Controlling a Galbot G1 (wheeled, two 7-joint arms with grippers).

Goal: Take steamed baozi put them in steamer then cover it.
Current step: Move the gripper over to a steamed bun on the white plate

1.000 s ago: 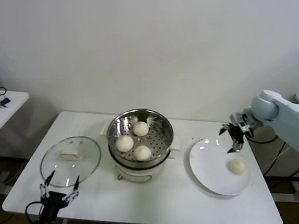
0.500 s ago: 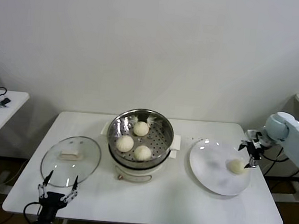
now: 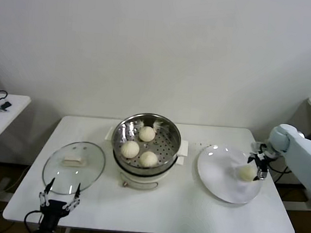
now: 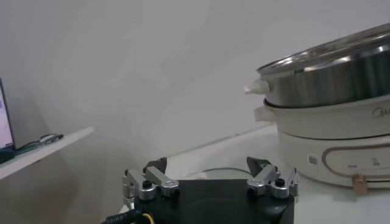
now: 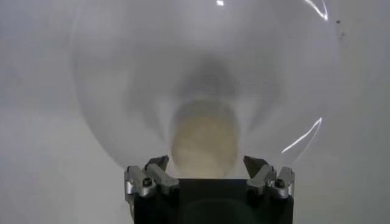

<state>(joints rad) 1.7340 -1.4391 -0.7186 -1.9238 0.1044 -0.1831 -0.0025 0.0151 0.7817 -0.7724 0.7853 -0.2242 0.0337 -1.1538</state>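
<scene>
While the left pincer [image 3: 60, 198] idles open, the right pincer [image 3: 255, 168] gapes around the last baozi [image 3: 247, 172].

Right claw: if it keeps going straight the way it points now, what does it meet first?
Most likely the last baozi on the white plate. The right claw, open, faces it squarely, with the bun centred between its fingers. How much gap remains is unclear from these views.

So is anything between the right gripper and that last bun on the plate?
Nothing visible. The right gripper is open just beside the bun on the plate, and the right wrist view shows the bun straight ahead, unobstructed.
</scene>
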